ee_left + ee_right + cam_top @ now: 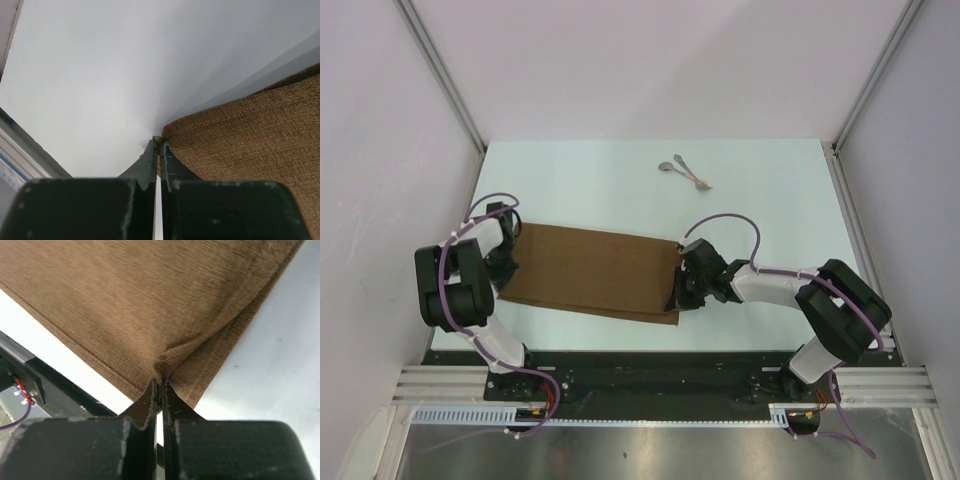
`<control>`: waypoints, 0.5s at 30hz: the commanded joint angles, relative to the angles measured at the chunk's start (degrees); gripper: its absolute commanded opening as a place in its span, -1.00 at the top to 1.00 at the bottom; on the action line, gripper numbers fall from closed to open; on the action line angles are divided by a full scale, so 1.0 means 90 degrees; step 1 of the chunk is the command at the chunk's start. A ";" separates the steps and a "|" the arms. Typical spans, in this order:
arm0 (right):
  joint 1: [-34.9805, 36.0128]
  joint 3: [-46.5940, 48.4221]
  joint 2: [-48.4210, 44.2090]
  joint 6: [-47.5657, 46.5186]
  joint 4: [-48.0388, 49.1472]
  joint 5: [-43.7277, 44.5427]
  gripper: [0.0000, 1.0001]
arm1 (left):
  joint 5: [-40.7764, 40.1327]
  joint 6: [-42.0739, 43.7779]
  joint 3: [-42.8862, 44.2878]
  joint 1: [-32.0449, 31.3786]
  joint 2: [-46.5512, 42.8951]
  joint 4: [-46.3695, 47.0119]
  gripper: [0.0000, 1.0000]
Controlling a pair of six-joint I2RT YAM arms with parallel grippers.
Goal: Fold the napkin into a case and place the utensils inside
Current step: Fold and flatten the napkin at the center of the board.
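The brown napkin (590,272) lies folded into a wide band across the near half of the pale table (760,190). My left gripper (507,262) is shut on its left edge; in the left wrist view the fingertips (160,144) pinch a corner of the cloth (240,135). My right gripper (681,283) is shut on the right edge, where a small pleat of napkin (150,310) is nipped between the tips (161,382). The two silvery utensils (684,173) lie crossed on the table farther back, apart from the cloth.
White walls with metal corner posts (440,70) enclose the table on three sides. The arm bases sit on a metal rail (650,385) along the near edge. A purple cable (725,222) loops above the right wrist.
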 commanded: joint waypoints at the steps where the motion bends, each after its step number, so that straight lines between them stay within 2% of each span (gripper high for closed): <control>1: 0.0029 -0.0147 0.0159 0.0061 0.0014 0.0309 1.00 | -0.0418 -0.0097 -0.0053 -0.0029 0.0054 0.0168 1.00; 15: 0.0254 -0.0206 0.0247 0.0140 -0.0064 0.0680 1.00 | -0.0555 -0.0126 0.0015 -0.0078 0.0229 0.0149 1.00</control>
